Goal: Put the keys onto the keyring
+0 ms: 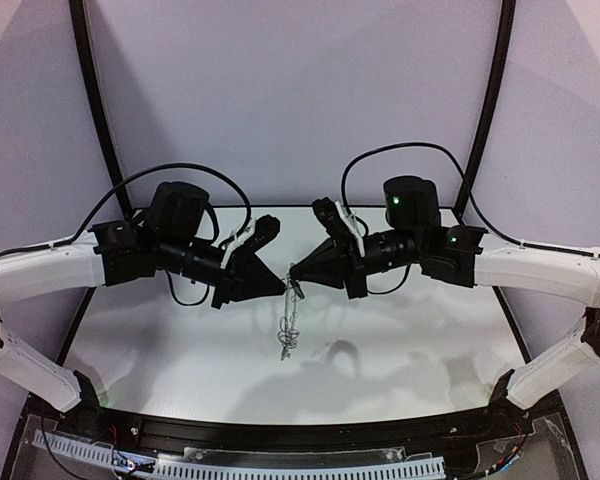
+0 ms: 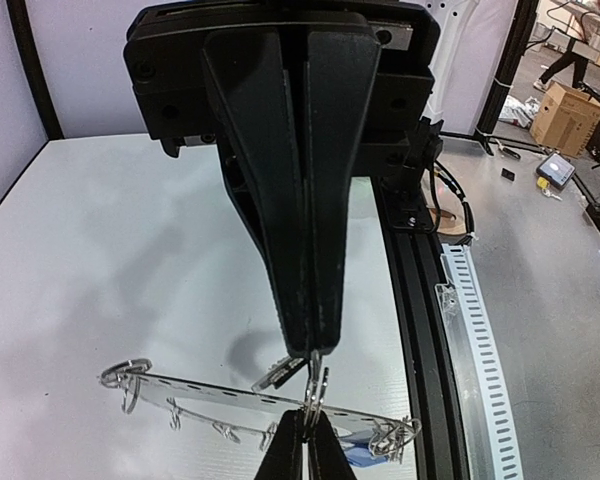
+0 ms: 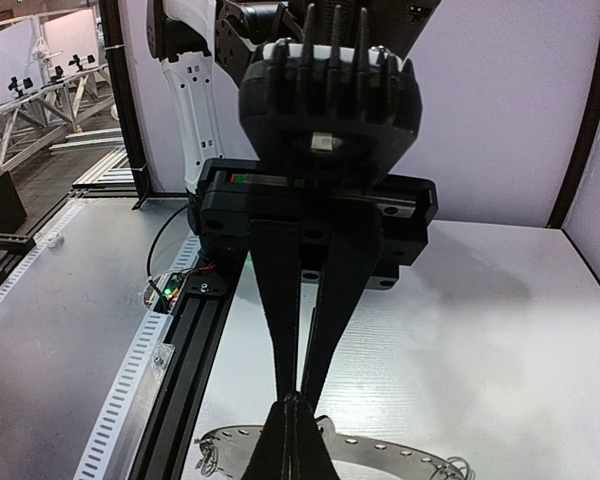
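The keyring [image 2: 195, 392] is a flat grey disc seen edge-on with thin wire loops on its rim. In the top view the keyring [image 1: 287, 335] hangs under the two meeting grippers. My left gripper [image 2: 317, 413] is shut on the disc's rim at a wire loop [image 2: 320, 385]. My right gripper [image 2: 315, 348] is shut tip to tip above it. A small key [image 2: 278, 373] with a dark head sticks out sideways at its tip. A blue key head [image 2: 365, 452] shows under the disc's right end. In the right wrist view my right gripper [image 3: 298, 402] meets the left fingers [image 3: 280, 300] over the disc [image 3: 410, 458].
A black rail [image 2: 415, 300] and a white slotted cable tray [image 2: 475, 330] run along the table's near edge. Black frame posts [image 1: 98, 110] stand at the back corners. The white table [image 1: 180, 340] lies under the hanging keyring.
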You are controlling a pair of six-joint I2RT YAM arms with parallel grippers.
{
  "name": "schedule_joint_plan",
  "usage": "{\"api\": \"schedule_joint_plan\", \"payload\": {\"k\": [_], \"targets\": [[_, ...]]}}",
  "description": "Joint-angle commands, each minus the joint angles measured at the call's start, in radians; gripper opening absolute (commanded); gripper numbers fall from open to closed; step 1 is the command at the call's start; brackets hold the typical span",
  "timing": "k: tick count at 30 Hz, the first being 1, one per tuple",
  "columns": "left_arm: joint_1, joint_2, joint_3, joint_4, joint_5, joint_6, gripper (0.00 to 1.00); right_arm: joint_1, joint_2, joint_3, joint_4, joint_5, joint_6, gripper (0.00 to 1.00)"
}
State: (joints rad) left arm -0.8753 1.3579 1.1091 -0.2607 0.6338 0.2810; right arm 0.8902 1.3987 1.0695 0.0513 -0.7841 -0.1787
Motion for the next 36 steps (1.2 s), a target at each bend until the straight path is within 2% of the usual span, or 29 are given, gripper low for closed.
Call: {"api": "schedule_joint_plan", "payload": {"k": [1,14,27,36], "targets": [[-0.004,-0.037,-0.001,0.015,-0.023,-0.005,0.01,0.018,-0.021,0.015,-0.008,-0.001,0.0,0.0],[-0.004,-0.045,-0.011,0.023,-0.044,-0.008,0.01,0.019,-0.044,0.027,-0.072,0.058,-0.005,0.0],[-0.003,-0.029,0.007,0.001,-0.051,0.001,0.01,0.027,-0.025,0.036,-0.034,0.169,0.024,0.0],[-0.004,-0.032,0.004,-0.007,-0.058,0.0,0.01,0.029,-0.001,0.061,-0.043,0.151,0.038,0.0]]}}
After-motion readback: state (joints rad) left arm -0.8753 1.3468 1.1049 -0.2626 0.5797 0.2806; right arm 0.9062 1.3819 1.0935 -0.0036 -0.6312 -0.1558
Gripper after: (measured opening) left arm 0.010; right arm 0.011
